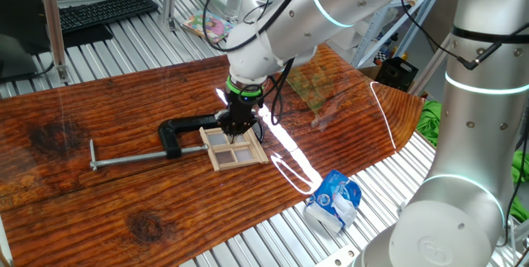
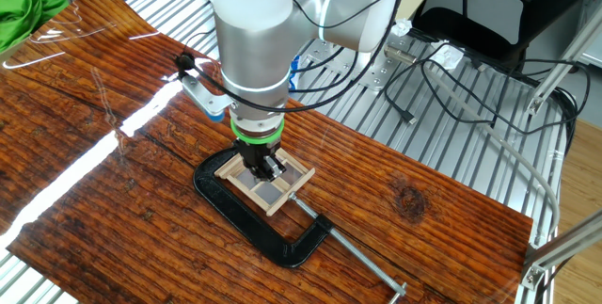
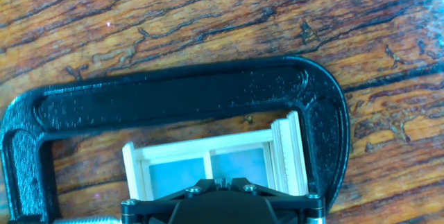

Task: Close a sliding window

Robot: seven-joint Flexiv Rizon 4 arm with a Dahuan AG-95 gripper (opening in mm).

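Note:
The sliding window (image 1: 234,150) is a small light-wood frame with cross bars, lying flat on the wooden table and held in a black C-clamp (image 1: 175,130). It also shows in the other fixed view (image 2: 285,196) and in the hand view (image 3: 208,156). My gripper (image 1: 238,126) points straight down onto the window's middle. In the hand view the gripper (image 3: 218,182) sits over the middle bar, its jaws drawn together with only a thin slit between them. What the tips touch is hidden.
The clamp's screw rod (image 1: 124,161) sticks out along the table. A crumpled blue-and-white bag (image 1: 335,201) lies off the table's edge. A keyboard (image 1: 103,11) is at the back, and a green cloth (image 2: 23,8) beside the table.

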